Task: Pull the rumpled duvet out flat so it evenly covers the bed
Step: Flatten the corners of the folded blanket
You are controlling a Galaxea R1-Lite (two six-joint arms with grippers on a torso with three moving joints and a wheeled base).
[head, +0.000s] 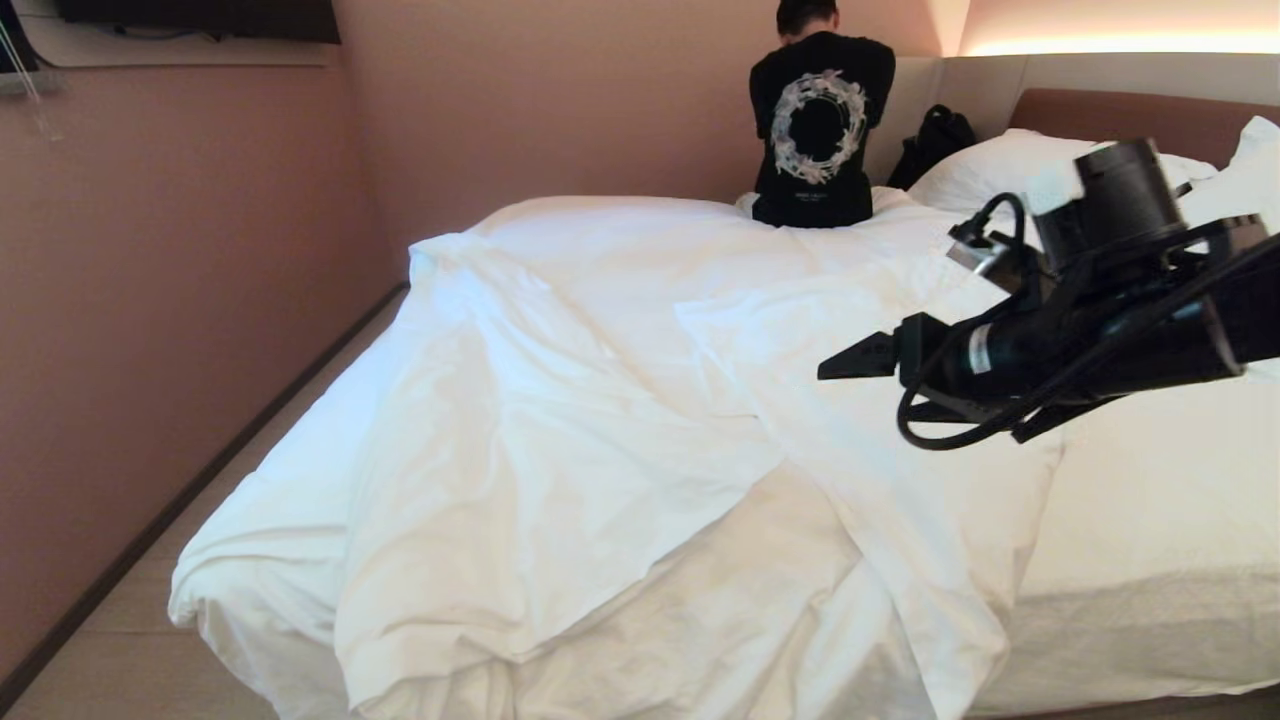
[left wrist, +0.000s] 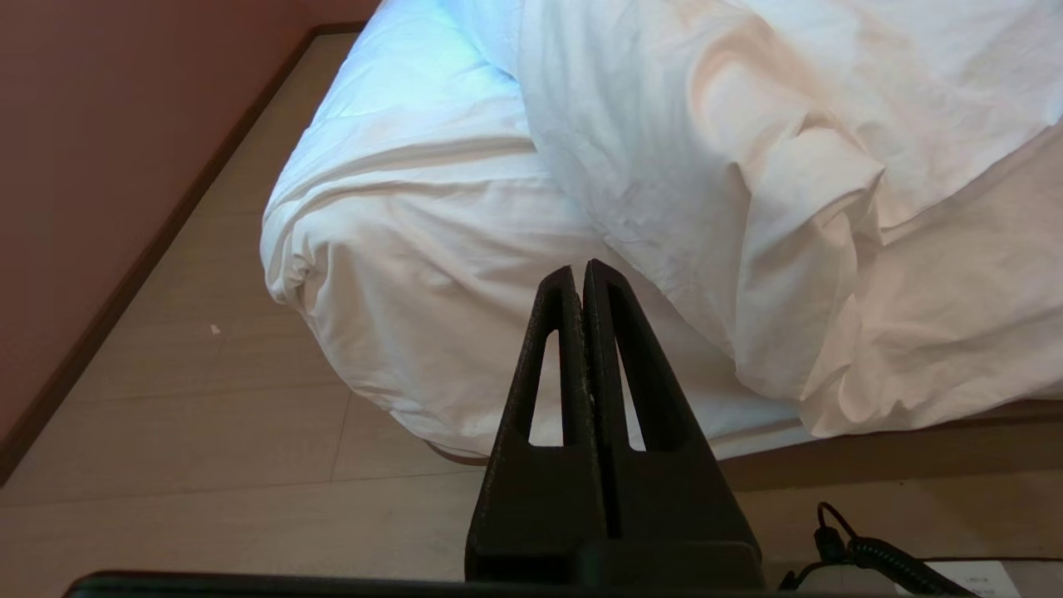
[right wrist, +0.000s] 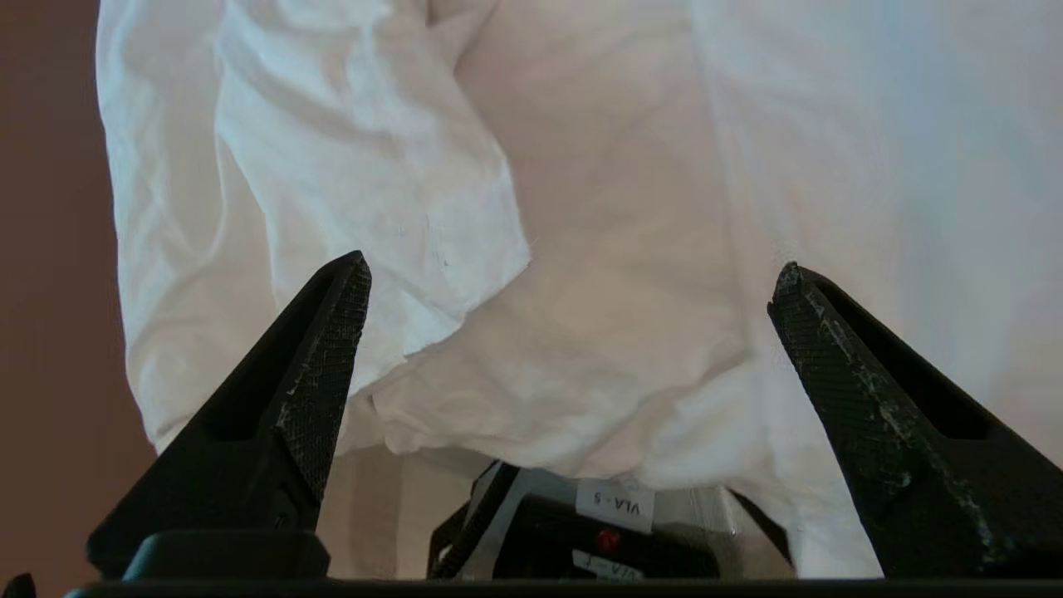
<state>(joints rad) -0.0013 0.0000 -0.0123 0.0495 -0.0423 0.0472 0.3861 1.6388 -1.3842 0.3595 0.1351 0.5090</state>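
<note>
The puffy, wrinkled white duvet (head: 560, 420) lies bunched towards the wall side of the wide white-sheeted bed (head: 1160, 520). The right gripper (right wrist: 569, 332) hangs above it, spread wide, empty. Pinching one thin fold might only drag the heap, worsening the skew.

The bed (head: 1150, 620) carries the rumpled duvet (head: 560, 440), pillows (head: 990, 165) and a seated person (head: 820, 130)
</note>
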